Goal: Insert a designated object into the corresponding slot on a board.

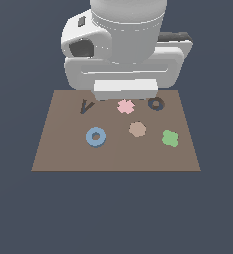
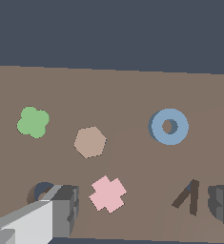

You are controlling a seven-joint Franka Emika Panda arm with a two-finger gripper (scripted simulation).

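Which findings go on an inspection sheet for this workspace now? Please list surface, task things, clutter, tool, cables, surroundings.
Surface: brown board, flat, lying on plain dark ground.
Task things: blue ring lies loose on the board; ring slot holds nothing, toward the exterior view's right.
Clutter: pink cross, tan polygon, green clover, dark V recess.
Tool: tool open above the board, fingers apart, holding nothing.
Cables: nothing seen.
Surroundings: nothing seen beyond the dark ground.

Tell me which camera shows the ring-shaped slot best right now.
The exterior view: the ring-shaped slot shows whole on the board. In the wrist view one finger of the claw covers part of it.
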